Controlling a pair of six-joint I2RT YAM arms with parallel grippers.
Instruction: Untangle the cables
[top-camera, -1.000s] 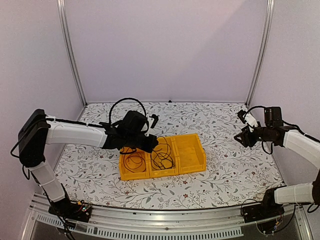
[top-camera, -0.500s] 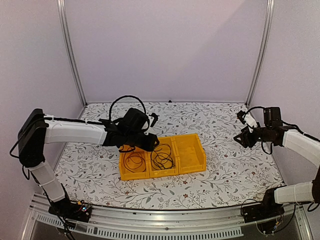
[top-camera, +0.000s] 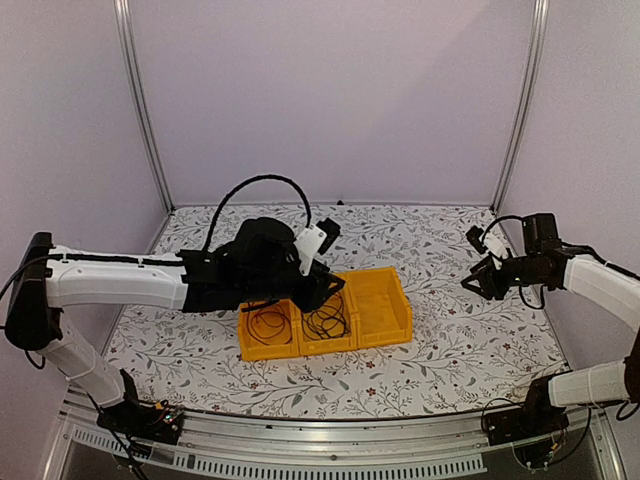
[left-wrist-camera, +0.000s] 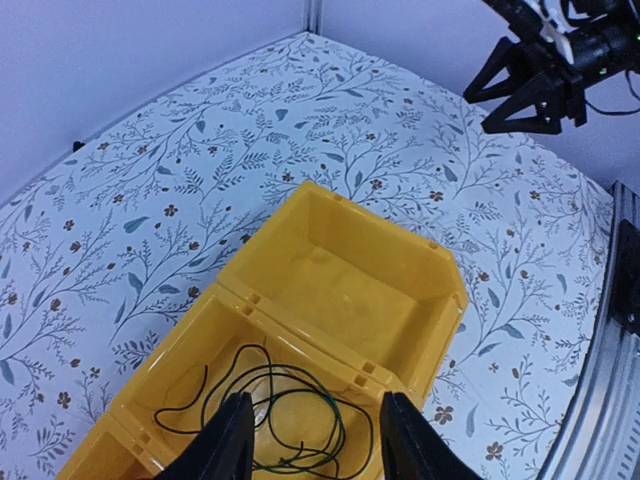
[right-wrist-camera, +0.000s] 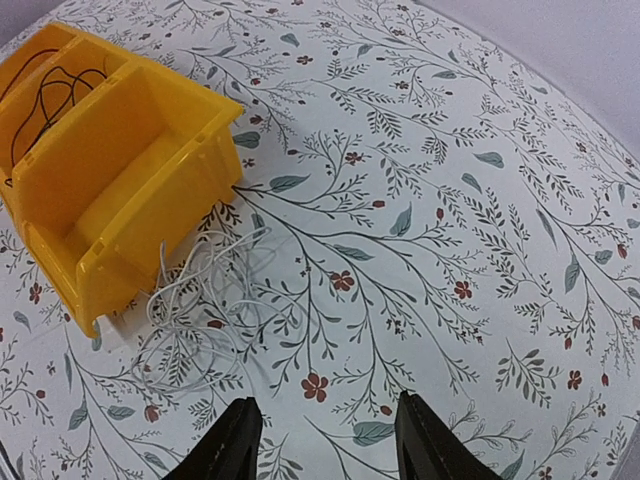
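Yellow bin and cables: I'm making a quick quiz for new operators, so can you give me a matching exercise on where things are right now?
Column A
1. white cable
2. green cable
3. right compartment
4. left claw

Column B
a. empty
b. open, above the bin
c. on the table, beside the bin's end
d. in the middle compartment

Pairs: 1-c, 2-d, 3-a, 4-b
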